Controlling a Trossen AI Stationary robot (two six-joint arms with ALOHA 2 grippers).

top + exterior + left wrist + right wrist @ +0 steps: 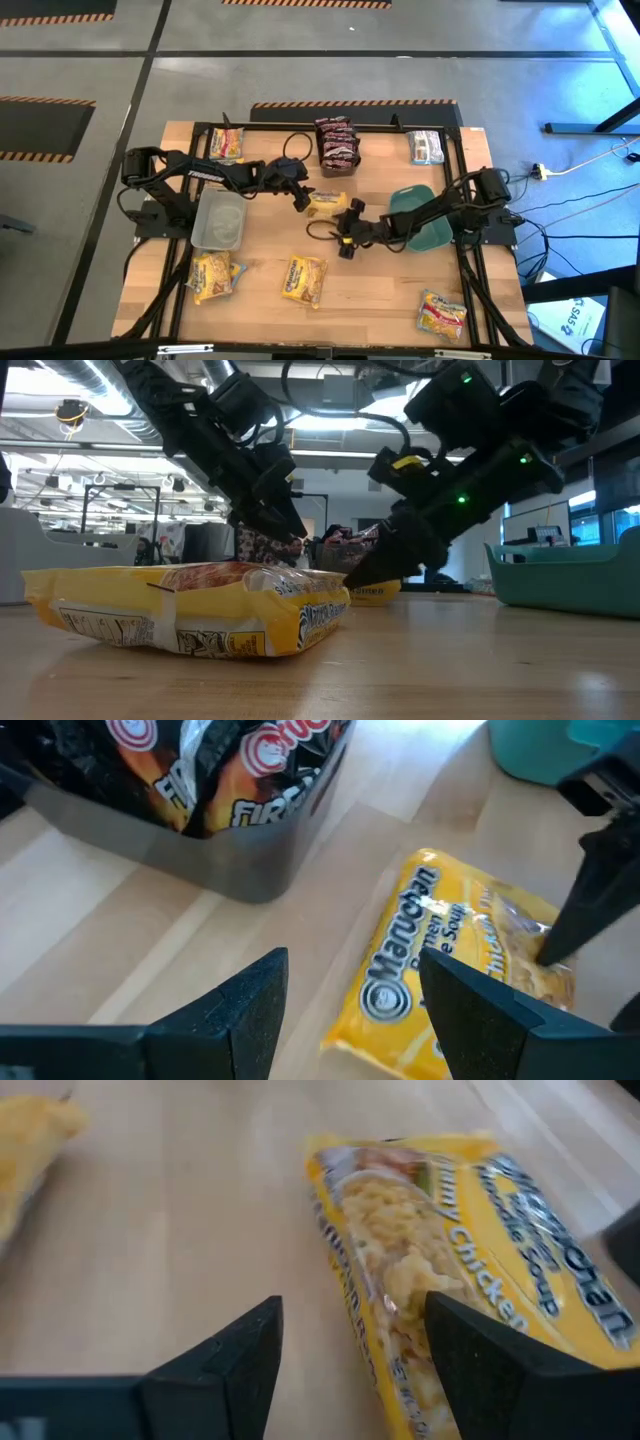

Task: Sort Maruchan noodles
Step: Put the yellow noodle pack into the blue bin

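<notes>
Both pincers crowd one yellow noodle packet [326, 203] near the middle of the bench [380, 290]. The left pincer [300, 199] and right pincer [347, 243] are both open, holding nothing. They could bump, or shove the slippery packet away. It reads "Maruchan" and "Chicken"; the dark packets [215, 770] at upper left read "FIRE".

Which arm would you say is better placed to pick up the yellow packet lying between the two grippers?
Probably the right: the right gripper is open with the yellow packet right at its fingertips. The left gripper, also open, sits a little farther off.
</notes>
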